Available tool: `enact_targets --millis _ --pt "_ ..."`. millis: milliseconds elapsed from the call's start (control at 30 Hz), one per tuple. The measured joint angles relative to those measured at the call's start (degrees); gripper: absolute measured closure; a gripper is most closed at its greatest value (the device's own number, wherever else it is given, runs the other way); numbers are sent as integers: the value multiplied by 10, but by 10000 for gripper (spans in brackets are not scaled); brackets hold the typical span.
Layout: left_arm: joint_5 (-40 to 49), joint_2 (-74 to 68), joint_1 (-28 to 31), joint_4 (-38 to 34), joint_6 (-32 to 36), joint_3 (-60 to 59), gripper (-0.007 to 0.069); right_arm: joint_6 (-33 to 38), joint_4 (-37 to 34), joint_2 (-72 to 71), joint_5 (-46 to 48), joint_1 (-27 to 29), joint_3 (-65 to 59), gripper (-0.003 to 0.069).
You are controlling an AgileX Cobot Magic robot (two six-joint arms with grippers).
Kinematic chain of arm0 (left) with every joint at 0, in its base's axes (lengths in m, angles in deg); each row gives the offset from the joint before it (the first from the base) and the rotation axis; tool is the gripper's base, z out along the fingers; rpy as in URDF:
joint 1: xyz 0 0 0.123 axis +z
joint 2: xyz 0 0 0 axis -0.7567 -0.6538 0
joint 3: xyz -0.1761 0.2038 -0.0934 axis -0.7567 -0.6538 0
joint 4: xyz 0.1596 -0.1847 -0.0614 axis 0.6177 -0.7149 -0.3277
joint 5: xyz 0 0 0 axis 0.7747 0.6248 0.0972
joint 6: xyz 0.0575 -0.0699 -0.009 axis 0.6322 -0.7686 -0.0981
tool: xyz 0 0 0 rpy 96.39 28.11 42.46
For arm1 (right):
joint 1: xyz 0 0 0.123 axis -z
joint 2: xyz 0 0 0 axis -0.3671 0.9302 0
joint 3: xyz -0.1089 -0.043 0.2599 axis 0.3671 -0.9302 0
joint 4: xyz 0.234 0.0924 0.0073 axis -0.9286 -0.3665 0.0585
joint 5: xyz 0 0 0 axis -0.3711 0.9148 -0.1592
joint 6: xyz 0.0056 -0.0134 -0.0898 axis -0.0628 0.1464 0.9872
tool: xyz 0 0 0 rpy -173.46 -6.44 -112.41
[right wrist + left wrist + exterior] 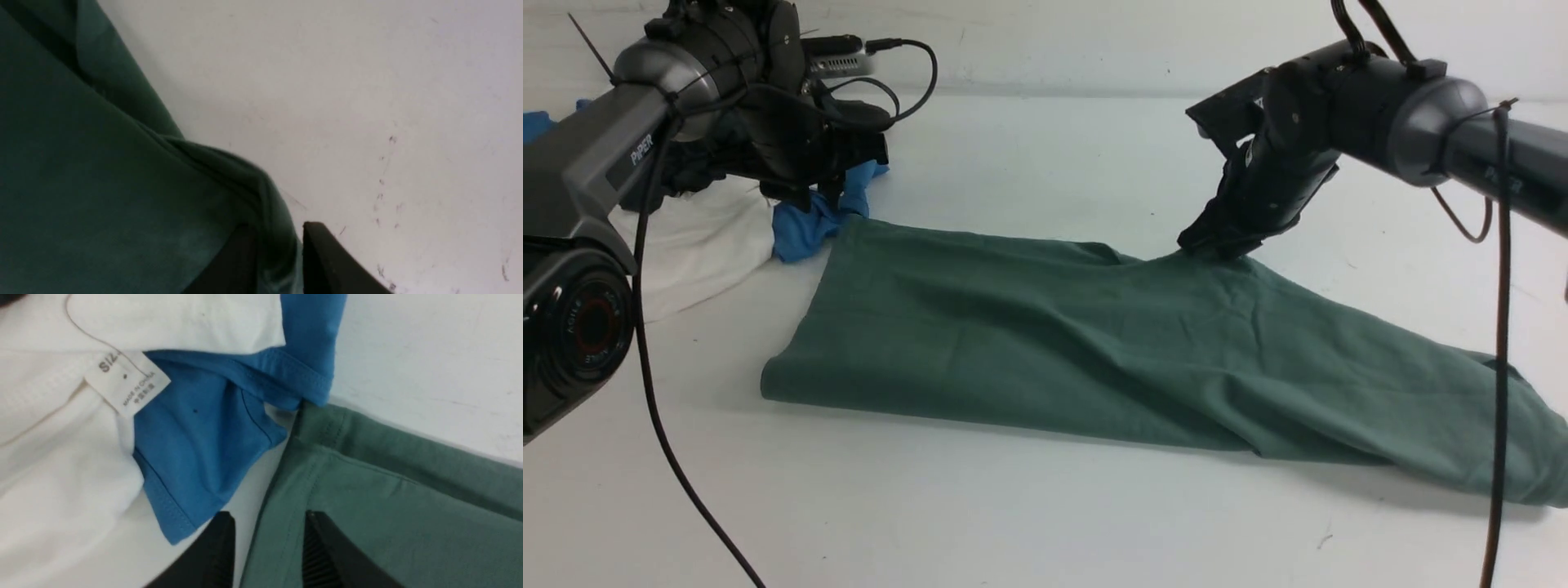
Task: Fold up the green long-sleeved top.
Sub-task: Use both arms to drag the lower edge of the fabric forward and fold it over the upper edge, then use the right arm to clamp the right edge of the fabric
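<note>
The green long-sleeved top lies folded into a long band across the table; its logo and neck label are hidden. My left gripper is at the band's far left corner. In the left wrist view the gripper is open and straddles the top's edge, one finger over the bare table, the other over the cloth. My right gripper is at the band's far edge, where the cloth rises to a peak. In the right wrist view it is partly open around a bunched ridge of the top.
A white garment and a blue garment lie heaped at the far left, the blue one touching the green corner. The white one shows a size label. Cables hang at the left and right.
</note>
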State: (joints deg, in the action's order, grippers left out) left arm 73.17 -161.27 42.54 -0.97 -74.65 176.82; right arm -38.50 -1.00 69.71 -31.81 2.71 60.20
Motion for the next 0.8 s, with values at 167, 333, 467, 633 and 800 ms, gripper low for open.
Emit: enact_targets --millis 167,333,467,633,800 --pt "18 4 1 -1 0 0 332 -26 7 -3 35 0 0 333" --pt "101 31 1 -77 82 1 477 -38 14 -55 148 2 0 298" --pt "110 48 -4 -127 156 -4 595 -34 -9 -94 156 16 -9 399" --pt "109 99 -28 -148 199 -120 629 -33 -82 -175 158 107 -109 648" --pt "110 119 -54 -148 212 -222 629 -53 -92 -214 161 192 -197 655"
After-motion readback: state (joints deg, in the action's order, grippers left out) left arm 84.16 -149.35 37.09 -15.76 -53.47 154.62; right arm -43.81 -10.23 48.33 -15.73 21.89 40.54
